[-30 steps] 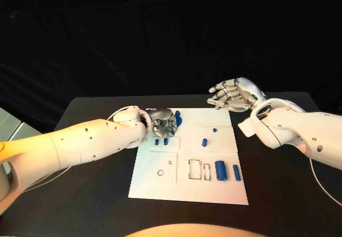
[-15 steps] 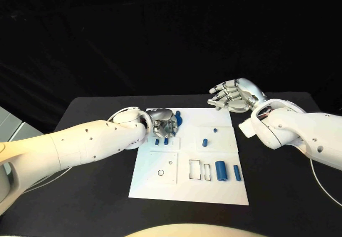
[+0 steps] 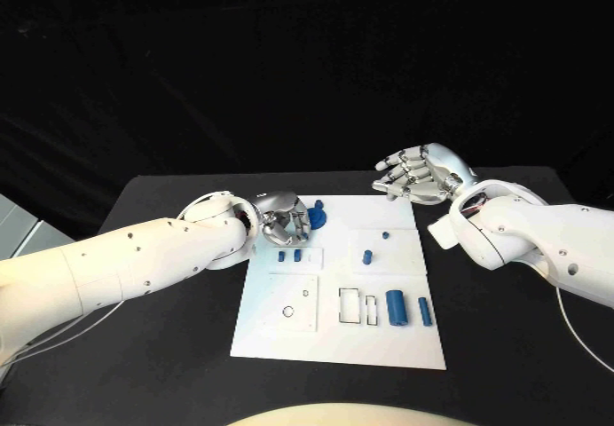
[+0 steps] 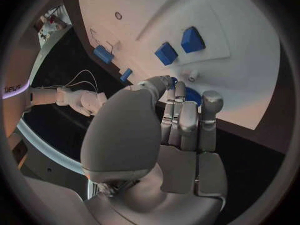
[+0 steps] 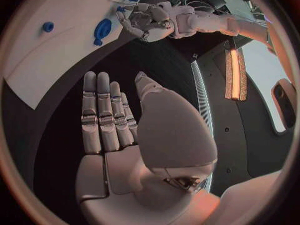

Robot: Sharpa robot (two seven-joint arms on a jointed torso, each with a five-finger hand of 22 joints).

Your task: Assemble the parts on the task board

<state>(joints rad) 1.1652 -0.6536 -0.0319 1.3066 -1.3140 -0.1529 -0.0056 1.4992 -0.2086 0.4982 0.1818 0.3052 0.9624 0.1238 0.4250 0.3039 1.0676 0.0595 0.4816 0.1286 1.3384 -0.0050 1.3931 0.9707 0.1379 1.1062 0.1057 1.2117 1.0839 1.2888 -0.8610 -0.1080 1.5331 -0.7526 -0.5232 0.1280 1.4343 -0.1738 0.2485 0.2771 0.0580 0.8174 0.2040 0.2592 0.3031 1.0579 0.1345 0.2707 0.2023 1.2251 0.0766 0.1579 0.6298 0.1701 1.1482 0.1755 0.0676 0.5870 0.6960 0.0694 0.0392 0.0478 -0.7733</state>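
Note:
The white task board [image 3: 384, 342] lies in the middle of the black table. My left hand [image 3: 286, 221] is low over its far left corner, fingers side by side. The fingertips [image 4: 211, 98] and thumb pinch a small blue part; a round one lies beyond them. Two small blue parts [image 3: 289, 256] sit just nearer me, shown too as blue blocks [image 4: 166, 53]. My right hand [image 3: 420, 174] [image 5: 115, 120] hovers beyond the board's far right corner, fingers side by side, holding nothing.
A small blue peg [image 3: 385, 234] and a short blue part [image 3: 367, 256] stand on the board's right half. Two blue cylinders [image 3: 397, 306] [image 3: 423, 309] lie beside outlined slots [image 3: 348, 303]. Black table [image 3: 153, 355] surrounds the board on both sides.
My left hand has shifted a little toward the board's left edge and turned at the wrist, moving away from the round blue part. The right hand has stayed put.

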